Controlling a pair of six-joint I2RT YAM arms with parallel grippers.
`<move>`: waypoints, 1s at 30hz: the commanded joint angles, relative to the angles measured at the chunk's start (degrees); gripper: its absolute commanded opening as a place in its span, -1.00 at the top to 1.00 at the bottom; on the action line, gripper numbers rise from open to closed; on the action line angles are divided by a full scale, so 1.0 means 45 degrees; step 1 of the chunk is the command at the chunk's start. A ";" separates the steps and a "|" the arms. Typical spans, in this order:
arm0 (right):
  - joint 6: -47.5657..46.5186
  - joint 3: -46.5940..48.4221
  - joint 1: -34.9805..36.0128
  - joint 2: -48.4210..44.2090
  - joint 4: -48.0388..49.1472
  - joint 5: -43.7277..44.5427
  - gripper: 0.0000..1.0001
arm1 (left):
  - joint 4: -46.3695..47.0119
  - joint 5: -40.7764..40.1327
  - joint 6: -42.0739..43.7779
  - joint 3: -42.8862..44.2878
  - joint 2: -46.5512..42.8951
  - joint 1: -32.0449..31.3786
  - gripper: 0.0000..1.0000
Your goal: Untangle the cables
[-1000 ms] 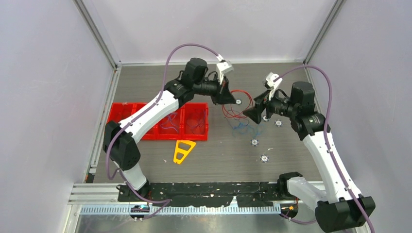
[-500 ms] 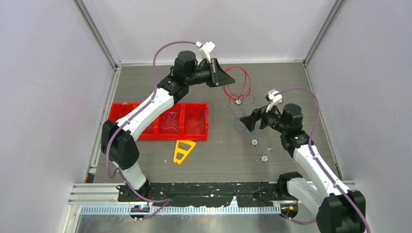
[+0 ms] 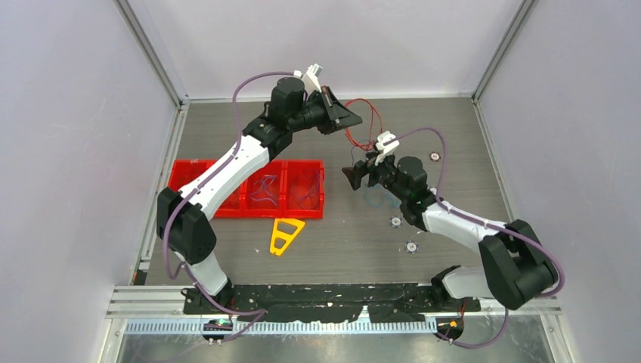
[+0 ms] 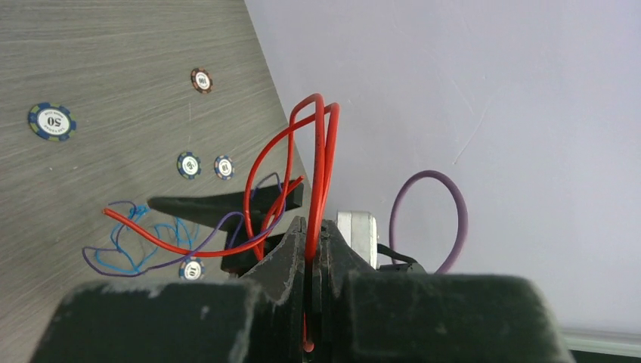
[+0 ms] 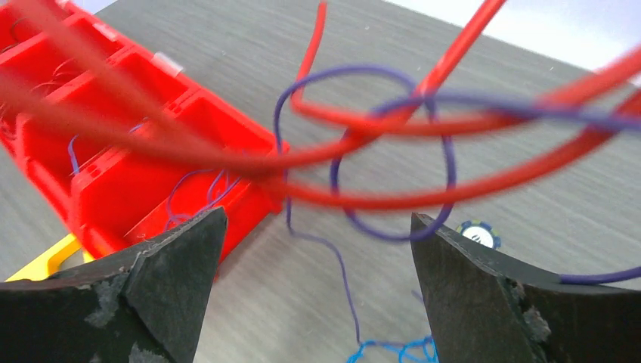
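My left gripper (image 3: 354, 119) is raised over the back of the table and shut on a red cable (image 3: 369, 128). In the left wrist view the red cable (image 4: 321, 151) rises in loops out of the closed gripper (image 4: 311, 227), and a purple cable (image 4: 219, 234) and thin blue cables (image 4: 151, 234) trail from it onto the table. My right gripper (image 3: 353, 175) is open just below and in front of the hanging strands. In the right wrist view the red cable (image 5: 453, 189) and purple loops (image 5: 446, 151) hang above the gap of the gripper (image 5: 317, 219), and nothing lies between its fingers.
A red compartment tray (image 3: 189, 170) holding sorted wires sits at the left, with a yellow triangular piece (image 3: 286, 234) in front of it. Poker chips (image 3: 395, 221) (image 3: 411, 246) (image 3: 435, 156) lie scattered on the right half of the table.
The left gripper has lifted the red cable up and toward the back. The right gripper has opened fully and swung left, close under the hanging cables.
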 commanded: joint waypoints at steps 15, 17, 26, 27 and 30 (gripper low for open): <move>-0.3284 -0.0933 -0.1272 -0.3447 -0.4757 -0.0274 0.89 | 0.0651 -0.0716 0.2500 0.3636 -0.0242 0.1626 1.00; -0.4001 -0.1429 -0.1701 -0.4318 -0.5622 -0.0333 0.89 | 0.0571 -0.0628 0.2832 0.4147 -0.0032 0.1861 1.00; -0.4862 -0.0815 -0.3137 -0.4394 -0.7470 -0.0528 0.89 | -0.1077 0.0500 0.5279 0.3719 -0.0803 0.2908 1.00; -0.4858 -0.0622 -0.3141 -0.4206 -0.7486 -0.0570 0.89 | -0.1529 0.0747 0.5856 0.3016 -0.1176 0.3090 1.00; -0.4660 -0.0252 -0.3212 -0.3856 -0.7482 -0.0620 0.89 | -0.3923 0.1491 0.8261 0.1962 -0.2369 0.3762 1.00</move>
